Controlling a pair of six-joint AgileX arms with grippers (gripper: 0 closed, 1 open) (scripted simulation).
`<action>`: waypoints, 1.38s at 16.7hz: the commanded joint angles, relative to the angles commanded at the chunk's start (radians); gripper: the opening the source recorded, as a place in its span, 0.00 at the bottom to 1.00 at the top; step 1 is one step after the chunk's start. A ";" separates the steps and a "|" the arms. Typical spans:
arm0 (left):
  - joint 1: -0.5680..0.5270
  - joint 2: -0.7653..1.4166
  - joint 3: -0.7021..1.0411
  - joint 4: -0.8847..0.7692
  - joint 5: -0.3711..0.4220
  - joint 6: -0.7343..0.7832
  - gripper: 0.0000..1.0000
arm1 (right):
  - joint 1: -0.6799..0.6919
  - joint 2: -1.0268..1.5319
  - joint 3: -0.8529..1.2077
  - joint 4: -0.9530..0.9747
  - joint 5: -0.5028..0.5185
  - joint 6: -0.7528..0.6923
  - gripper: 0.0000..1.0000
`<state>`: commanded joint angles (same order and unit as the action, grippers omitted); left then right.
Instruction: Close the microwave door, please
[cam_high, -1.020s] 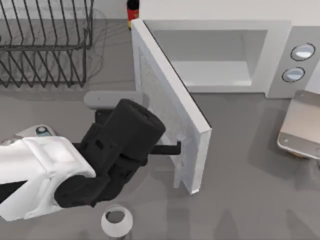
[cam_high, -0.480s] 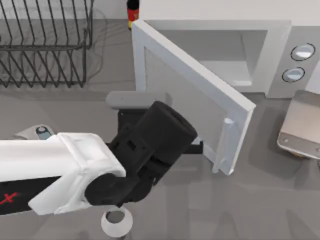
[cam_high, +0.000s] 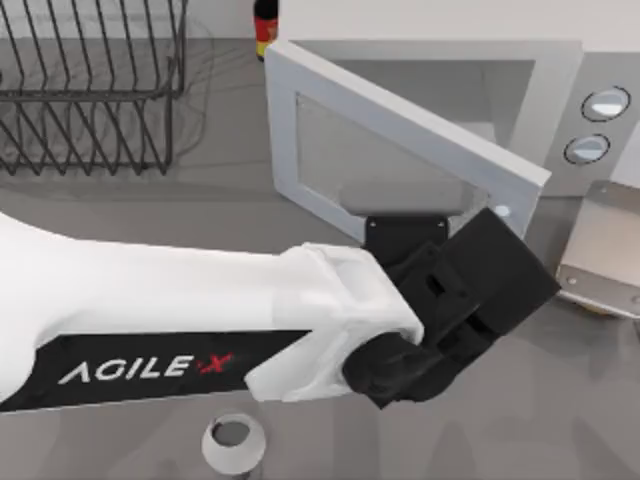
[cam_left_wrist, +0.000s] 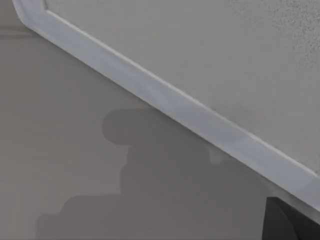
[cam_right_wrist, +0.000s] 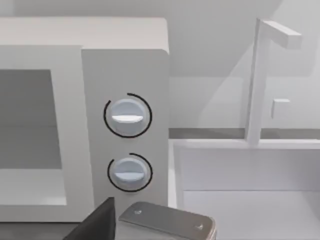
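Door (cam_high: 400, 140): white panel with grey window, partly open, hinged at the microwave's left front corner and angled out toward the right; its free end stands just before the dial panel.
Cup (cam_high: 232, 443): nearest thing, a small pale cup at the front edge of the table (cam_high: 560, 400).
Left arm: white, marked AGILEX, reaches across from the left; its black wrist lies against the door's outer face near the free end.
Left gripper (cam_high: 405, 228): hidden under the wrist, so open or closed cannot be told; the left wrist view has the door's window and white lower frame close up.
Metal block (cam_high: 605, 250): at the right edge, before the dials.
Microwave (cam_high: 500, 60): white box at the back, pale cavity partly exposed.
Dials (cam_right_wrist: 127, 116): two, stacked on the grey panel.
Rack (cam_high: 90, 85): black wire, back left.
Bottle (cam_high: 265, 20): between rack and microwave.
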<state>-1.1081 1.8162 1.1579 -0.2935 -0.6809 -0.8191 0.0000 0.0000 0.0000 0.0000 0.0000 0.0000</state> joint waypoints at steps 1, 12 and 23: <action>-0.004 0.007 0.007 -0.004 -0.003 -0.004 0.00 | 0.000 0.000 0.000 0.000 0.000 0.000 1.00; -0.069 0.208 0.308 -0.139 -0.035 -0.075 0.00 | 0.000 0.000 0.000 0.000 0.000 0.000 1.00; -0.092 0.349 0.520 -0.233 -0.046 -0.108 0.00 | 0.000 0.000 0.000 0.000 0.000 0.000 1.00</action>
<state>-1.1996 2.1648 1.6775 -0.5265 -0.7270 -0.9268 0.0000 0.0000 0.0000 0.0000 0.0000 0.0000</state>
